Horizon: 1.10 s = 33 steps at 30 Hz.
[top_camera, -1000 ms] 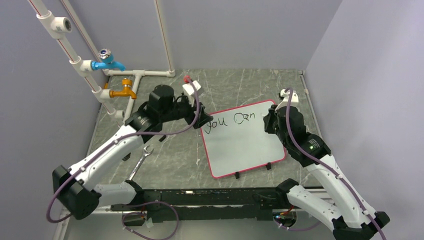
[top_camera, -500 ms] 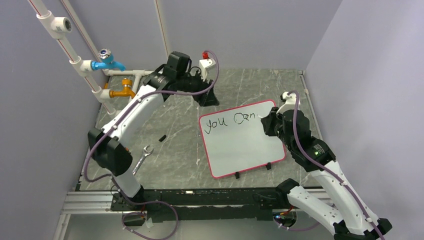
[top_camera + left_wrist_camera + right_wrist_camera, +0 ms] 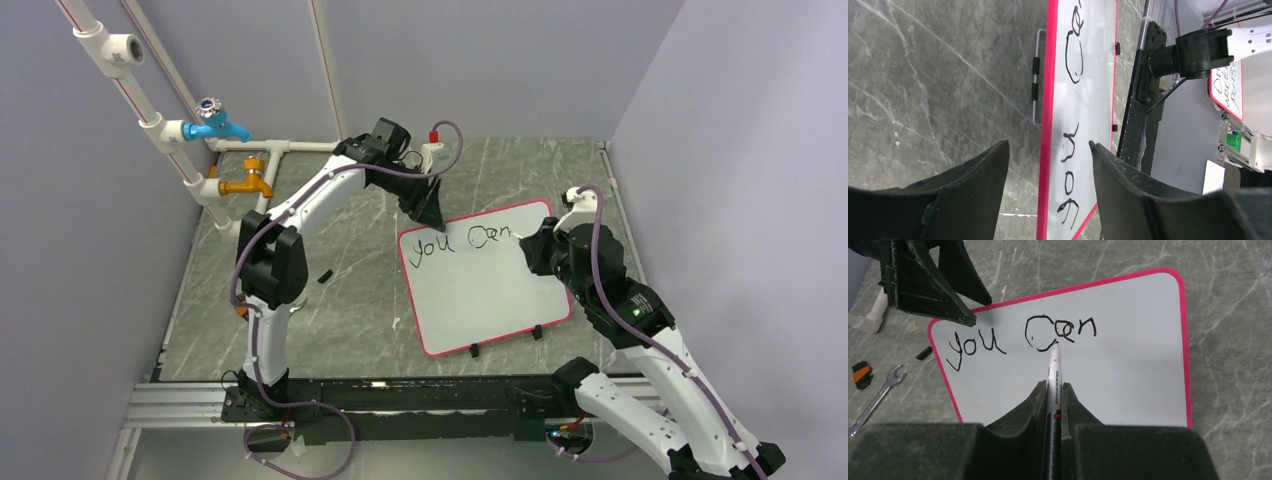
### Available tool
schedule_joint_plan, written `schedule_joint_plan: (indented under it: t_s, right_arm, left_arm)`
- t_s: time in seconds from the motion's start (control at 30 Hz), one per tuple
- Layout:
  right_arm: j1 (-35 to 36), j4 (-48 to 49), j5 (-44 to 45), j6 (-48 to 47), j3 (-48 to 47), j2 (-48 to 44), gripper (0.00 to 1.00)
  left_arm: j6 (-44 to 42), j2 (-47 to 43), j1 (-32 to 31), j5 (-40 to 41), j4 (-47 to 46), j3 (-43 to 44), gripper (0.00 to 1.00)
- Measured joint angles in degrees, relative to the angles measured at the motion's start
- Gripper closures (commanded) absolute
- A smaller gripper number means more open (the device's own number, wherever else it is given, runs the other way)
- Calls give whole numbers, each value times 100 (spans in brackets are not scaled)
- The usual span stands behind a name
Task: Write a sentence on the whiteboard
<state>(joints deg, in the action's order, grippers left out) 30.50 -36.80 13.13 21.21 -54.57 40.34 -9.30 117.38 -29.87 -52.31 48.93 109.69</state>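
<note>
The whiteboard (image 3: 485, 290) stands propped at a slant on the table, white with a red-pink rim and "you Can" written in black along its far edge. My left gripper (image 3: 428, 215) is open and empty at the board's far left corner. In the left wrist view (image 3: 1049, 145) its jaws stand either side of the board's red rim (image 3: 1050, 100). My right gripper (image 3: 527, 240) is shut on a white marker (image 3: 1054, 370). The marker's tip hovers above the board, near the "n". The right gripper also shows in the right wrist view (image 3: 1053, 386).
White pipes with a blue tap (image 3: 215, 125) and an orange tap (image 3: 248, 183) stand at the far left. A wrench (image 3: 873, 400), a small black piece (image 3: 924, 353) and an orange-black item (image 3: 861, 375) lie left of the board. Grey walls enclose the table.
My left arm has come down to the board; its open gripper now stands at the board's far left corner. My right gripper stayed nearly still over the writing.
</note>
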Motion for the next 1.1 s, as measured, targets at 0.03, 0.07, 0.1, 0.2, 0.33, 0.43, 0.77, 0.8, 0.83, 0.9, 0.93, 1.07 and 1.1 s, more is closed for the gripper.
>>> schedule_joint_plan:
  t_s: [0.03, 0.07, 0.1, 0.2, 0.33, 0.43, 0.77, 0.8, 0.83, 0.9, 0.93, 1.07, 1.1]
  right_arm:
    - [0, 0, -9, -2, 0, -4, 100]
    - [0, -2, -11, -2, 0, -7, 100]
    - [0, 0, -20, -2, 4, -9, 100]
    - [-4, 4, -22, 0, 39, -24, 100]
    - [-4, 4, -22, 0, 92, -28, 100]
    - [-4, 9, -22, 0, 96, -28, 100]
    - [-4, 9, -22, 0, 98, -72, 100]
    - [-4, 9, -22, 0, 98, -79, 100]
    - [-4, 7, -22, 0, 98, -81, 100]
    - [-4, 4, -22, 0, 98, -90, 100]
    - [-4, 4, -22, 0, 98, -98, 100]
    - [-4, 0, -22, 0, 98, -116, 100]
    - [-4, 2, -22, 0, 98, -120, 100]
  left_arm:
    - [2, 57, -4, -39, 0, 37, 38]
    - [7, 114, -13, -72, -2, 79, 40]
    - [15, 153, -24, -103, -7, 111, 41]
    - [52, 243, -87, -166, -9, 122, 48]
    - [96, 267, -188, -188, 2, 122, 54]
    - [103, 269, -223, -190, 9, 122, 56]
    - [92, 299, -223, -157, 33, 122, 82]
    - [92, 299, -223, -153, 39, 122, 85]
    - [96, 299, -223, -166, 50, 125, 87]
    - [107, 299, -223, -197, 74, 149, 91]
    - [111, 299, -225, -203, 90, 166, 94]
    - [114, 299, -256, -179, 129, 214, 100]
    - [114, 299, -264, -170, 133, 219, 100]
